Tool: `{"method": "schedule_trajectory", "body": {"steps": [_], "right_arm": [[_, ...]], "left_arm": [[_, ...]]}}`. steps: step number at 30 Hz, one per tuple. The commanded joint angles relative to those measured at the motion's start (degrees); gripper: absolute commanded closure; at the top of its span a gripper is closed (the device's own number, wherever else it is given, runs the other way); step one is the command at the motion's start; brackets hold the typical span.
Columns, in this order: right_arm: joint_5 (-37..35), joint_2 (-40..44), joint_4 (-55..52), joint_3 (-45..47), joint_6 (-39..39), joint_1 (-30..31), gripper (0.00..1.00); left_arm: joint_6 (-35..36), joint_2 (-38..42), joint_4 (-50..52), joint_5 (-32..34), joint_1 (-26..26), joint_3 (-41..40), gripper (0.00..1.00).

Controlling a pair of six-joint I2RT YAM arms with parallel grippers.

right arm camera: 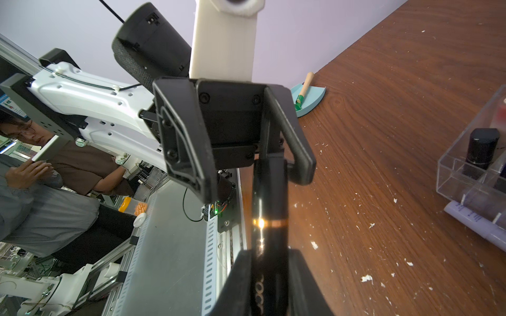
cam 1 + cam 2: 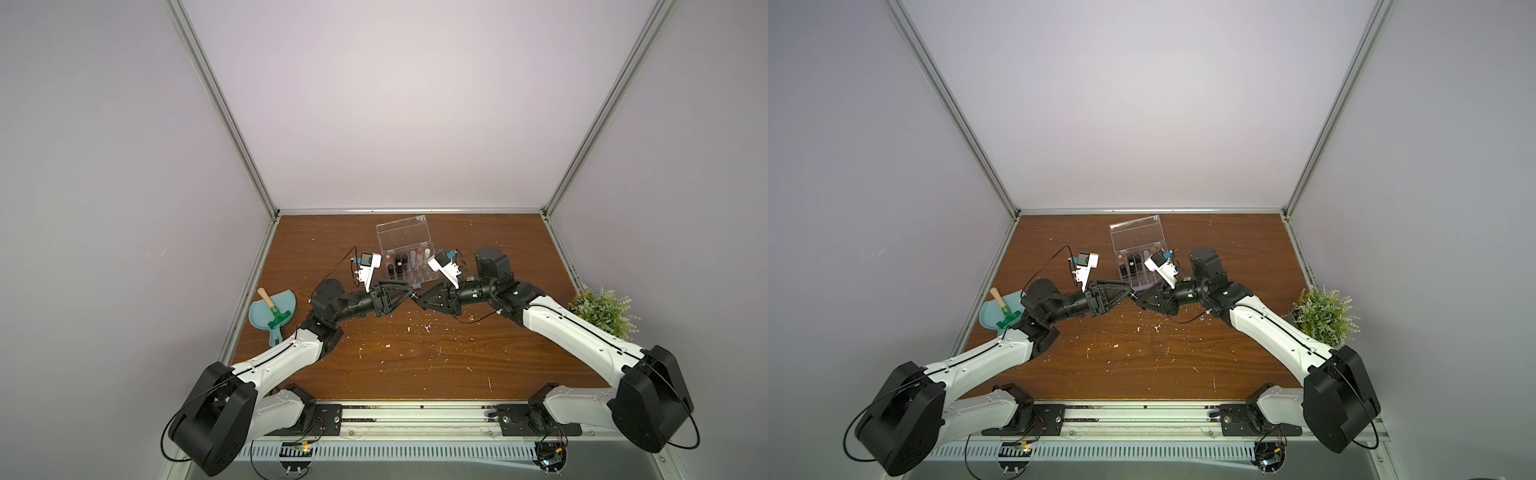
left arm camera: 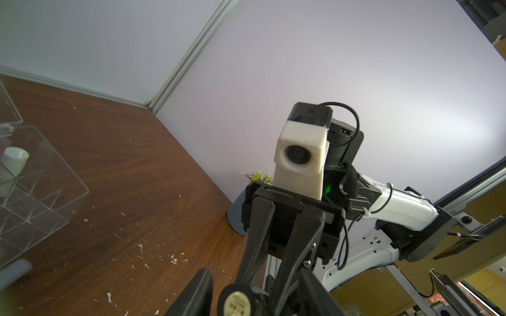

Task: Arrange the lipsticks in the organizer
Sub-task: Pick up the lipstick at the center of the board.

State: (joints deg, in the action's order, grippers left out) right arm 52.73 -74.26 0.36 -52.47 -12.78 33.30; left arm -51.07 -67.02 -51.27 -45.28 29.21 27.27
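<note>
The clear organizer (image 2: pixel 420 277) (image 2: pixel 1144 281) stands at the back middle of the table with its lid up. Several lipsticks stand in its rear cells: black (image 2: pixel 397 262), lilac (image 2: pixel 413 256), pink (image 2: pixel 426 252), a white one (image 3: pixel 15 161). A lilac lipstick (image 1: pixel 476 227) (image 3: pixel 15 269) lies on the table against its front wall. Just in front, my two grippers meet tip to tip. My right gripper (image 1: pixel 269 273) (image 2: pixel 419 300) is shut on a glossy black lipstick (image 1: pixel 269 205) with a gold band. Its far end (image 3: pixel 239 301) lies between the parted fingers of my open left gripper (image 3: pixel 254 301) (image 2: pixel 409 294).
A teal dustpan with a green brush (image 2: pixel 272 313) lies at the left table edge. A potted plant (image 2: pixel 602 309) stands at the right edge. White crumbs (image 2: pixel 415 328) are scattered over the wooden top. A person (image 1: pixel 27 131) sits beyond the front rail.
</note>
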Motion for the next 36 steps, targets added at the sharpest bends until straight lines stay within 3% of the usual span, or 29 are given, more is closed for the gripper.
{"method": "schedule_trajectory", "body": {"steps": [1,14,21,24,26,29,32,36], "right_arm": [[0.11,1.26,0.59,-2.04,1.37,0.27,0.8],[-0.41,1.2,0.33,-1.94,1.66,0.25,0.81],[-1.35,0.9,0.18,-1.95,1.64,0.27,0.79],[-2.49,1.05,0.08,-1.71,1.7,0.25,0.65],[-4.16,1.39,-0.06,-1.5,1.68,0.1,0.5],[-5.44,2.16,-0.23,-1.16,1.65,-0.42,0.33],[-7.12,3.5,-0.62,-0.69,1.71,-1.16,0.25],[-10.17,6.45,-0.15,0.91,0.88,-3.23,0.23]], "left_arm": [[0.26,0.36,-1.72,-1.22,0.49,1.0,0.42],[0.51,0.29,-1.69,-1.39,0.85,1.14,0.76],[0.65,-0.35,-1.76,-0.74,0.85,1.32,0.8],[0.84,-1.51,-1.78,-0.03,0.87,1.89,0.81],[1.39,-2.69,-1.39,0.57,0.84,2.58,0.82],[6.09,-4.37,4.91,3.22,0.73,5.04,0.82],[12.06,-6.55,11.88,7.09,0.72,8.5,0.82],[19.02,-9.87,19.06,13.34,0.84,13.87,0.82]]}}
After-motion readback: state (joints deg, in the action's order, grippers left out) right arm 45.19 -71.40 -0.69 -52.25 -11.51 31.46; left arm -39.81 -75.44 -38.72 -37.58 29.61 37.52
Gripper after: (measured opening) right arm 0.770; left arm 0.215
